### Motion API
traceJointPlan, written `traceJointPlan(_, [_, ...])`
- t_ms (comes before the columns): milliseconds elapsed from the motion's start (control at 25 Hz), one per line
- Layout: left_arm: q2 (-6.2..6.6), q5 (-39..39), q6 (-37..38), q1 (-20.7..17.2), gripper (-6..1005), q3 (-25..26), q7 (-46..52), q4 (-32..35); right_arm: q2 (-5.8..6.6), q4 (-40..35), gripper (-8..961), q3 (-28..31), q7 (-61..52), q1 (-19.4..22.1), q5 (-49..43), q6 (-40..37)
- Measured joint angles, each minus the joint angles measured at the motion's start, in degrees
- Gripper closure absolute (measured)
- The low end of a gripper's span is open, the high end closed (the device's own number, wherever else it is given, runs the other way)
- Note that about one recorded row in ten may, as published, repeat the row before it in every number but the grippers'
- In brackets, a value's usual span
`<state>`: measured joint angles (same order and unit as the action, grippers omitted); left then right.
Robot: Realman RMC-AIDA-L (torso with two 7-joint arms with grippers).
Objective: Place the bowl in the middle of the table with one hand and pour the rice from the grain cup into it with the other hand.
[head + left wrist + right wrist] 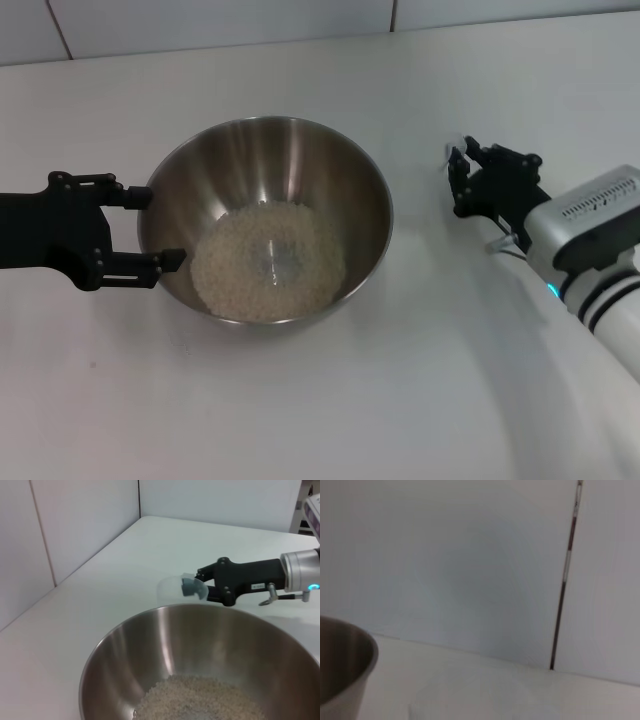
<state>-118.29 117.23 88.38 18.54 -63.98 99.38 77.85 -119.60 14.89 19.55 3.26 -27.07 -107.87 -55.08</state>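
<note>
The steel bowl (268, 150) stands mid-table with the rice (268, 262) lying in its bottom; the left wrist view shows the bowl (150, 645) and rice (200, 700) from close up. My left gripper (165, 228) is open at the bowl's left side, its fingertips close to the outer wall. To the right of the bowl, my right gripper (455, 182) is shut on the clear grain cup (172, 589), which looks empty and upright near the table. The head view shows the cup only faintly. The right gripper (194, 587) also shows beyond the bowl's far rim.
The white table (330, 400) stretches all around the bowl. A white tiled wall (220, 20) runs along the far edge. In the right wrist view, the bowl's rim (350, 655) sits beside that wall (470, 570).
</note>
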Motion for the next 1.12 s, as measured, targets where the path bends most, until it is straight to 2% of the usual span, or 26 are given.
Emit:
traceJointPlan(120, [0.0, 0.0, -0.05, -0.02, 194, 0.0, -0.03, -0.06, -0.01, 0.42, 921, 0.08, -0.01, 1.68, 0.2, -0.52])
traceJointPlan(240, [-0.01, 0.0, -0.13, 0.02, 194, 0.0, -0.01, -0.09, 0.05, 1.75, 730, 0.16, -0.03, 4.85, 0.27, -2.59])
traceJointPlan(400, [-0.01, 0.05, -0.07, 0.1, 194, -0.01, 0.08, -0.17, 0.13, 2.51, 559, 0.87, -0.16, 7.87, 0.44, -4.59])
traceJointPlan(440, [0.0, 0.13, 0.05, 0.11, 194, 0.05, 0.14, -0.18, 0.21, 3.23, 516, 3.77, -1.96, 11.59, 0.84, -9.14])
traceJointPlan(480, [0.0, 0.13, 0.05, 0.11, 194, 0.05, 0.14, -0.18, 0.21, 3.23, 471, 3.77, -1.96, 11.59, 0.84, -9.14])
traceJointPlan(520, [-0.01, 0.17, 0.05, 0.1, 194, 0.13, 0.14, -0.18, 0.2, 3.26, 426, 5.41, -3.72, 13.4, 0.93, -12.01])
traceJointPlan(600, [0.0, 0.24, 0.05, 0.0, 194, 0.23, 0.13, -0.18, 0.15, 2.62, 337, 9.26, -10.27, 16.93, 0.99, -22.43])
traceJointPlan(640, [0.0, 0.27, -0.03, -0.16, 194, 0.25, -0.04, -0.18, 0.44, 0.57, 292, 11.88, -19.37, 17.93, 0.96, -33.22])
traceJointPlan(680, [0.0, 0.27, -0.03, -0.16, 194, 0.25, -0.04, -0.18, 0.44, 0.57, 274, 11.88, -19.37, 17.93, 0.96, -33.22])
traceJointPlan(760, [0.0, 0.27, -0.22, -0.22, 194, 0.19, -0.19, -0.24, 1.3, -3.96, 238, 12.45, -29.84, 15.9, -0.17, -41.96])
traceJointPlan(840, [-0.01, 0.27, -0.37, -0.23, 194, 0.11, -0.28, -0.57, 2.89, -13.13, 201, 9.34, -41.12, 10.21, -4.84, -48.98])
traceJointPlan(920, [0.03, 0.33, -0.41, -0.19, 194, 0.14, -0.32, -0.67, 4.58, -22.48, 183, 3.54, -49.0, 3.78, -11.34, -52.4])
traceJointPlan(1000, [0.0, 0.32, -0.42, -0.05, 194, 0.1, -0.39, -0.75, 5.54, -30.78, 184, -4.77, -55.07, -2.36, -16.39, -53.44])
traceJointPlan(1040, [0.0, 0.32, -0.42, -0.05, 194, 0.1, -0.39, -0.75, 5.53, -34.65, 184, -9.06, -57.61, -4.98, -18.1, -53.25])
traceJointPlan(1080, [0.0, 0.34, -0.42, 0.1, 194, 0.09, -0.42, -0.75, 4.91, -38.72, 184, -13.75, -59.82, -6.98, -19.27, -52.45])
traceJointPlan(1120, [0.0, 0.34, -0.42, 0.1, 194, 0.09, -0.42, -0.75, 3.68, -43.12, 184, -18.53, -61.82, -8.46, -19.91, -51.3])
